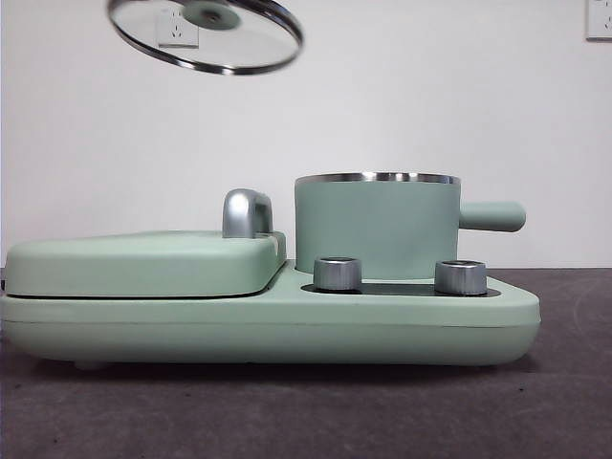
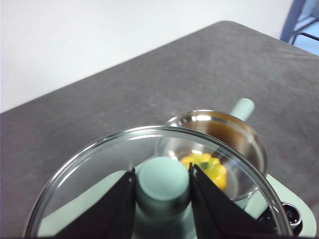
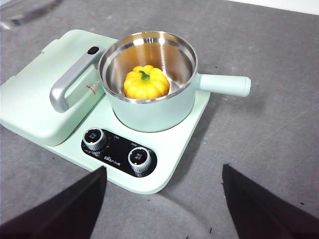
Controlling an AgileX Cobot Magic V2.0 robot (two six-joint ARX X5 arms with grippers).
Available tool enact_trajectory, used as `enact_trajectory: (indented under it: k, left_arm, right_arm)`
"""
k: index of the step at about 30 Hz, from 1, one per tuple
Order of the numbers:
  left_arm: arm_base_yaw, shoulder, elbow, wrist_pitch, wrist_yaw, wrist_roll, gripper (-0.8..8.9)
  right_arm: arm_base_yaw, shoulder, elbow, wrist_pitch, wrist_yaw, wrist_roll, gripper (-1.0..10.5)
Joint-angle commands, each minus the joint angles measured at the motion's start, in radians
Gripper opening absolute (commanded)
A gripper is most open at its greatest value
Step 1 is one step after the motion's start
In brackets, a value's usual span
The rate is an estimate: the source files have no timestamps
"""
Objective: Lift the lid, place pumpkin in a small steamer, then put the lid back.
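Note:
The glass lid (image 1: 206, 33) hangs tilted in the air at the upper left of the front view, well above and left of the small steamer (image 1: 378, 225). My left gripper (image 2: 163, 191) is shut on the lid's mint-green knob (image 2: 162, 183), and the lid (image 2: 89, 164) fills the near part of the left wrist view. The yellow pumpkin (image 3: 146, 82) sits inside the small steamer (image 3: 149, 109), also showing through the glass as the pumpkin (image 2: 207, 168). My right gripper (image 3: 164, 199) is open, held high above the table in front of the appliance, holding nothing.
The steamer stands on a mint-green appliance base (image 1: 287, 325) with two steel dials (image 1: 338, 273) and a flat griddle cover (image 1: 143, 263) with a steel handle (image 1: 246, 212). The steamer's side handle (image 1: 492, 216) sticks out to the right. Dark grey table (image 3: 269, 124) lies all around.

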Motion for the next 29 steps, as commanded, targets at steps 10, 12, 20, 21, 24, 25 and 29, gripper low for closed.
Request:
enact_trajectory:
  k: [10, 12, 20, 21, 24, 25, 29]
  left_arm:
    - [-0.106, 0.183, 0.015, 0.301, 0.004, 0.005, 0.09]
    - [-0.117, 0.211, 0.016, 0.356, 0.004, 0.001, 0.10]
    - [-0.148, 0.306, 0.018, 0.488, 0.006, -0.002, 0.10]
    - [-0.150, 0.317, 0.019, 0.499, 0.007, -0.002, 0.10]
    - [-0.154, 0.351, 0.026, 0.519, 0.008, -0.002, 0.10]
    - [-0.154, 0.363, 0.031, 0.524, 0.008, -0.002, 0.10]
    - [-0.154, 0.396, 0.032, 0.567, 0.010, -0.009, 0.09]
  right_arm:
    - [0.006, 0.007, 0.005, 0.006, 0.006, 0.014, 3.6]
    - [0.006, 0.007, 0.005, 0.006, 0.006, 0.014, 3.6]
    - [0.006, 0.007, 0.005, 0.006, 0.010, 0.014, 3.6]
    - [0.006, 0.008, 0.005, 0.006, 0.011, 0.014, 3.6]
    - [0.006, 0.007, 0.005, 0.006, 0.034, 0.014, 3.6]
    - [0.006, 0.007, 0.005, 0.006, 0.038, 0.014, 3.6]
    - [0.006, 0.007, 0.005, 0.005, 0.050, 0.014, 3.6]
